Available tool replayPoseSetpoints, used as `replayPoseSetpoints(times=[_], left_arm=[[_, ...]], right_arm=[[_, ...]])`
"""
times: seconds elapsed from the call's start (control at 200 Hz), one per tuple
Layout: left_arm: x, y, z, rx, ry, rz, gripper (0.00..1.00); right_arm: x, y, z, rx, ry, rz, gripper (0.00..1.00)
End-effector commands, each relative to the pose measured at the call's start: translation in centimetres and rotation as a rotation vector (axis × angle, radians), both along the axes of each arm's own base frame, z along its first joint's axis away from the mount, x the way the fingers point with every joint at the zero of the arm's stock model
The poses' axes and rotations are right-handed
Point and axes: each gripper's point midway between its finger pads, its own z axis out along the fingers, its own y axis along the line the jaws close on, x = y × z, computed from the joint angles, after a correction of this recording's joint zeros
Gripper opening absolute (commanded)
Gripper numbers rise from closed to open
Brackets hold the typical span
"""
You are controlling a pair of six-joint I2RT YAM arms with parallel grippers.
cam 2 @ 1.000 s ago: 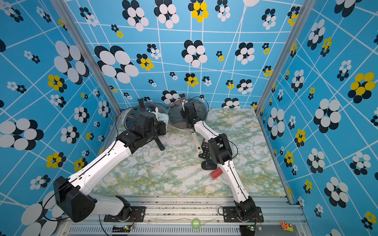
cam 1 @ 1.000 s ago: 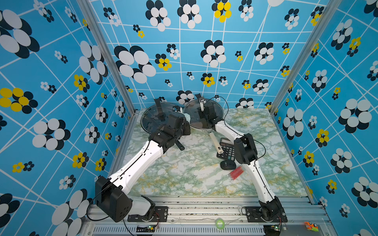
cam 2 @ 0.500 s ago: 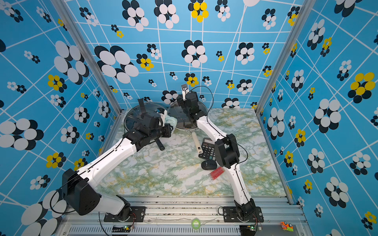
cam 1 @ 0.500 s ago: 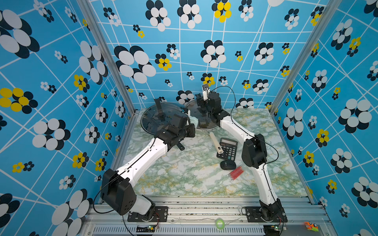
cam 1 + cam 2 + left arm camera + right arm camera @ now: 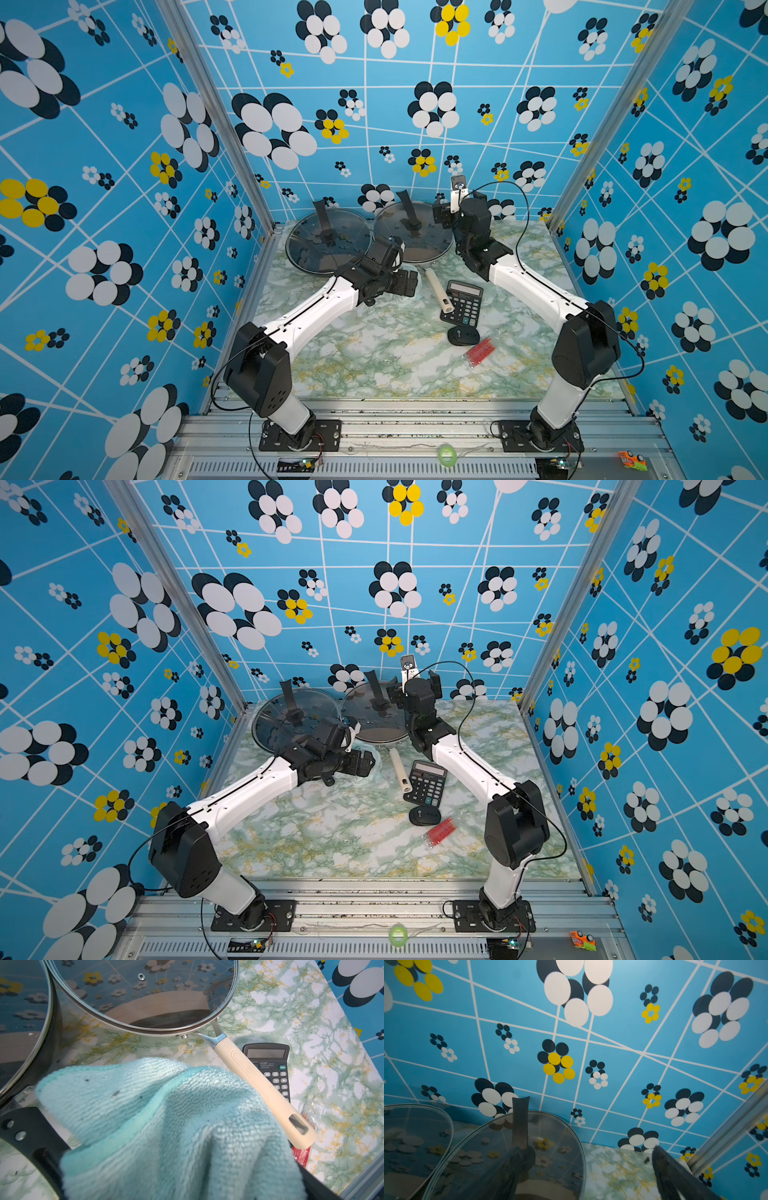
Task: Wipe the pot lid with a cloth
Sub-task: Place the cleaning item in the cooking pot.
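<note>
The soft mint-green terry cloth [image 5: 166,1126] fills the lower middle of the left wrist view. It hangs rumpled above the green-veined marble tabletop [image 5: 311,1022], just beside the cream plastic pan handle [image 5: 261,1093] and below the round glass pot lid [image 5: 145,991] at the upper middle. The left gripper [image 5: 405,282] stands wide: one dark finger shows at the lower right, with the fabric heaped beside it and not pinched. The right gripper [image 5: 591,1176] is also spread wide and empty, poised beside the lid's upright black grip [image 5: 520,1122]. This looks like the letting-go step. To do it well, the left arm should rise straight up so that no terry loop snags a finger, and it should keep clear of the cream handle and the black desk calculator [image 5: 268,1064]. The right arm should back away without nudging the grip. In both top views the left wrist hides nearly all of the cloth. Wall reflections cover the glass, so I cannot tell whether it is clean. The right gripper's fingers are blurred, and the second glass lid [image 5: 328,241] is cut off in both wrist views.
</note>
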Motion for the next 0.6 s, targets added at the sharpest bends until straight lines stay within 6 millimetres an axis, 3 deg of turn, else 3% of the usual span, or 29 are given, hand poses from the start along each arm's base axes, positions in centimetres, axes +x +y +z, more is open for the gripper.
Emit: replayPoseSetpoints(times=[0.0, 0.095, 0.19, 0.265, 0.33, 0.45, 0.535, 0.595], left_arm=[[-0.7, -0.1, 1.7, -0.041, -0.020, -0.081, 0.99], [-0.7, 0.7, 1.9, -0.132, -0.018, -0.057, 0.99], [0.2, 2.2, 0.1, -0.253, 0.097, 0.033, 0.99], [0.6, 2.1, 2.3, -0.380, 0.122, 0.049, 0.99], [1.4, 2.3, 4.4, -0.456, 0.118, 0.082, 0.99], [1.7, 2.8, 6.5, -0.516, 0.191, 0.147, 0.99], [1.4, 3.1, 6.6, -0.529, 0.265, 0.204, 1.00], [1.1, 3.1, 6.7, -0.551, 0.293, 0.236, 1.00]], right_arm=[[-2.6, -4.5, -0.3, 0.037, 0.005, -0.162, 0.99], [-4.8, -6.1, -1.4, 0.068, 0.025, -0.193, 0.99], [-6.5, -5.4, -2.5, 0.116, 0.050, -0.103, 0.97], [-7.8, -4.0, -3.4, 0.125, 0.079, -0.012, 0.97], [-9.0, -2.0, -3.9, 0.141, 0.097, 0.076, 0.96], [-11.9, 3.8, -5.6, 0.212, 0.156, 0.314, 0.92], [-14.2, 7.5, -6.6, 0.263, 0.176, 0.440, 0.89], [-15.4, 9.1, -7.1, 0.272, 0.177, 0.479, 0.89]])
